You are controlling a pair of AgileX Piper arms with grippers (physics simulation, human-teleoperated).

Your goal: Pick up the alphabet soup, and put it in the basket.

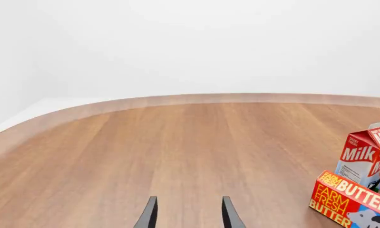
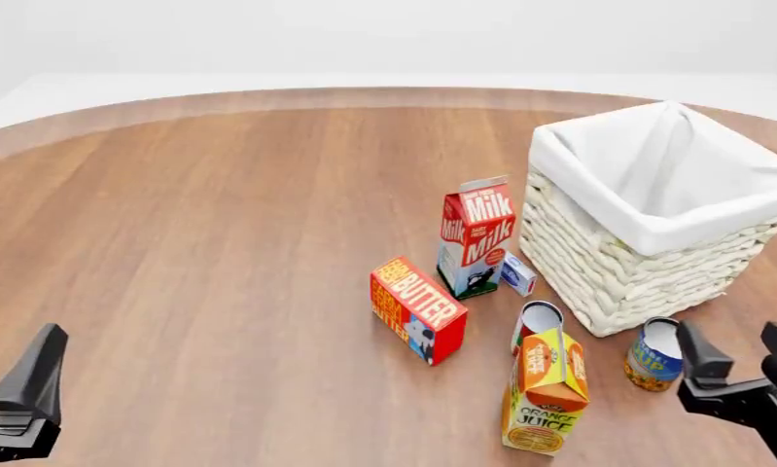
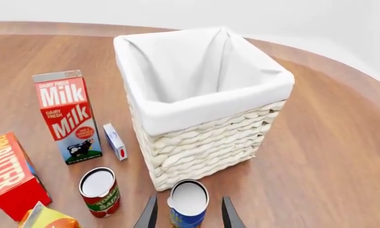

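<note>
We read "Milk" in white on the red carton (image 2: 476,236), with "Dairy Fresh" above it in the right wrist view and a small cow picture lower down. The red and orange box (image 2: 417,309) says "Farm Fresh Butter" in yellow and white, again with a cow on one end. The yellow carton (image 2: 546,391) reads "Orange Juice". A small blue and white box (image 2: 518,274) lies between the milk and the basket (image 2: 621,268); we cannot read its print.

The soup (image 2: 653,355) is a short can with a blue label, yellowish lettering too small for us to read, an orange band low down and a pale silvery top. It stands upright on the table just in front of the basket's near corner. A second can (image 2: 536,325), with a red and green label, stands to its left, behind the juice.

Our right gripper (image 3: 188,217) is spread open, still short of the soup and not yet pressing it. Our left gripper (image 1: 187,216) is also open, over bare wood, well apart from everything.
</note>
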